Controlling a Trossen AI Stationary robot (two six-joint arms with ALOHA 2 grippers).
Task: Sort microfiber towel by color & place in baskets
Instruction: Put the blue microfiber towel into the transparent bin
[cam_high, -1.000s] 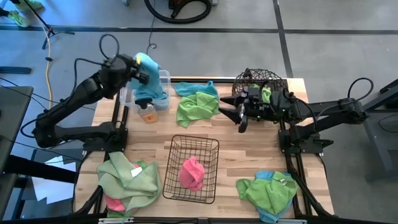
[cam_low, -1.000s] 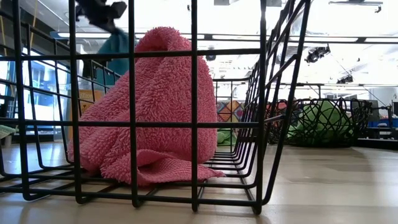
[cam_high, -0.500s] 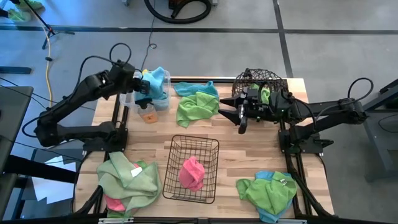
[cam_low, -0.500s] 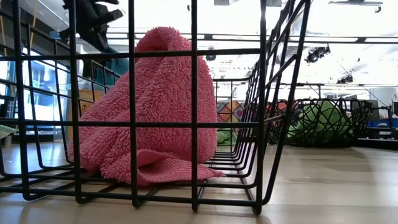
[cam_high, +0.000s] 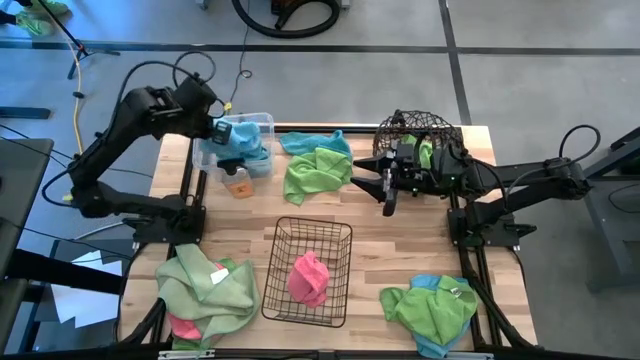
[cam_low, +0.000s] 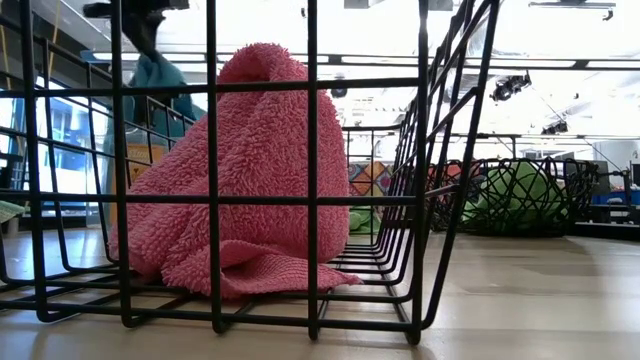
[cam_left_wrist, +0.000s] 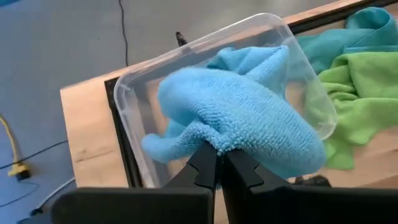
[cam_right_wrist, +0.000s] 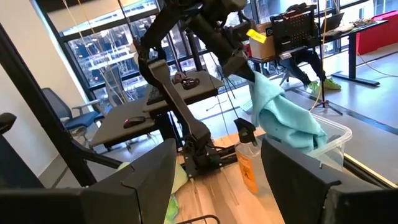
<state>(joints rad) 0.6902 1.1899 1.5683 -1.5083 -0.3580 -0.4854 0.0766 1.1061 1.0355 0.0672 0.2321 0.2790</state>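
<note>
Hanging over the clear plastic bin (cam_high: 245, 140) at the table's far left corner, a light blue towel (cam_left_wrist: 239, 118) is pinched between the closed fingers of the left gripper (cam_left_wrist: 217, 163), with its lower folds draped into the bin and over its rim. In the right wrist view the same towel (cam_right_wrist: 280, 115) is seen suspended from the left arm above the bin (cam_right_wrist: 329, 140). Just beside the bin, a blue towel (cam_high: 312, 142) and a lime green towel (cam_high: 315, 172) are spread on the wooden table (cam_high: 400, 240). A pink towel (cam_high: 308, 278) is bundled inside the black wire basket (cam_high: 340, 265) at the table's middle front. Green cloth is held in the round woven basket (cam_high: 425, 128) at the far right. Mixed piles are left at the front left corner (cam_high: 205, 285) and the front right corner (cam_high: 430, 310). The right gripper (cam_high: 383, 182) is held in front of the round basket, its fingers spread apart and empty.
</note>
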